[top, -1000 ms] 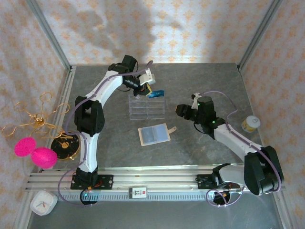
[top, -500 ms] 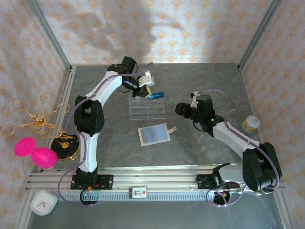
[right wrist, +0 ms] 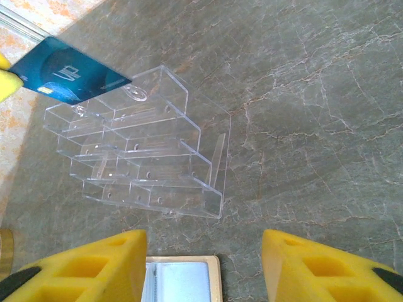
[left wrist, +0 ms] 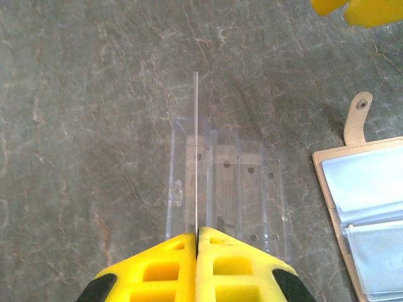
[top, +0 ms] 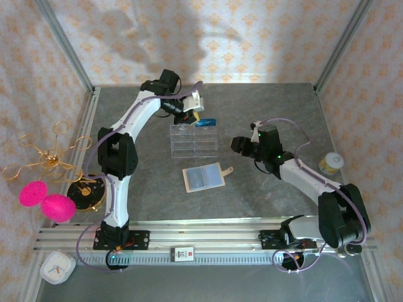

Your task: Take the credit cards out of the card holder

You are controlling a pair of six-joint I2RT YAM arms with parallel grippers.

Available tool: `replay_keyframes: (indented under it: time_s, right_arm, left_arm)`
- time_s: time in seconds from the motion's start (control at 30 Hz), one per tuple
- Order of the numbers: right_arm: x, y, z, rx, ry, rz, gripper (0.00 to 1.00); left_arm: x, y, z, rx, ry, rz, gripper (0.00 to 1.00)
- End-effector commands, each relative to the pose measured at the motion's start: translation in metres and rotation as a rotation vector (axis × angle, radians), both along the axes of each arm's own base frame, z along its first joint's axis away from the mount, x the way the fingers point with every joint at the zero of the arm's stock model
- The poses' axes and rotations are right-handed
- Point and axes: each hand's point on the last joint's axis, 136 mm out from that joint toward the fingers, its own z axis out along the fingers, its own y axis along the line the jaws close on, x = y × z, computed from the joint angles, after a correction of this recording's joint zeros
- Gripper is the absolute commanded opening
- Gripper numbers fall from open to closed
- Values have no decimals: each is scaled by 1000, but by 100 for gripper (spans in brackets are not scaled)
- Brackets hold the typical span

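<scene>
so right now the left pincer (top: 196, 117) is pressed together on one blue credit card (right wrist: 69, 78), just above the middle of the overhead view. the card hangs over the top edge of the clear tray (top: 194, 139), near its upper right compartment, and looks clear of the plastic. in the left wrist view it's dead edge-on, a thin line running straight out from the fingertips across the tray. so its long axis points away from the pincer.

the card holder (top: 203, 177) lies open on the desk (top: 271, 100) just below the tray in the overhead frame. its pale pockets face up and the snap tab (top: 228, 170) sticks out at its upper right. (can't tell if more cards are tucked in those pockets, they just look pale blue.)

the right pincer (top: 241, 146) is spread wide with nothing in it, hovering right of the tray and to the upper right of the holder. it's the nearer one to the holder, since the left has the whole tray between it and the wallet.

my guess is the next bit is lowering the card into a compartment. that turns on lining the thin edge up with the dividers, which could catch it. the little jar (top: 330, 163) at far right and the pink balls (top: 58, 207) at far left are well out of the way.
</scene>
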Motion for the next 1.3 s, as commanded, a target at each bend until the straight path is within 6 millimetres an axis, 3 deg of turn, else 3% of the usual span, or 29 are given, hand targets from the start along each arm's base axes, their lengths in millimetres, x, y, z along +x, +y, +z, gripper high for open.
replay_keyframes:
  time_s: [0.0, 0.63, 0.83, 0.87, 0.9, 0.93, 1.03, 1.1, 1.27]
  right_arm:
    - [9, -2, 9, -20, -31, -7, 50]
    - [11, -2, 4, -27, -13, -10, 50]
    - [11, 0, 5, -19, -14, -3, 50]
    - [11, 0, 5, -18, -16, 0, 50]
    - [10, 1, 6, -15, -20, 2, 51]
    - [9, 1, 7, -9, -24, 5, 51]
    - [7, 3, 12, 7, -37, 16, 53]
    - [5, 4, 18, 20, -48, 24, 53]
    - [-5, 9, 29, 43, -77, 53, 54]
  left_arm:
    - [-6, -6, -8, 5, 14, -68, 0]
    - [0, -3, -39, 29, 40, -55, 0]
    - [5, -6, -37, 10, 47, -14, 0]
    - [7, -6, -36, 7, 45, -7, 4]
    - [8, -7, -35, 3, 47, 5, 18]
    - [14, -7, -31, -6, 41, 33, 25]
    - [22, -10, -12, -49, 18, 83, 32]
    - [28, -14, 11, -97, -10, 123, 35]
    - [35, -19, 93, -277, -96, 250, 37]
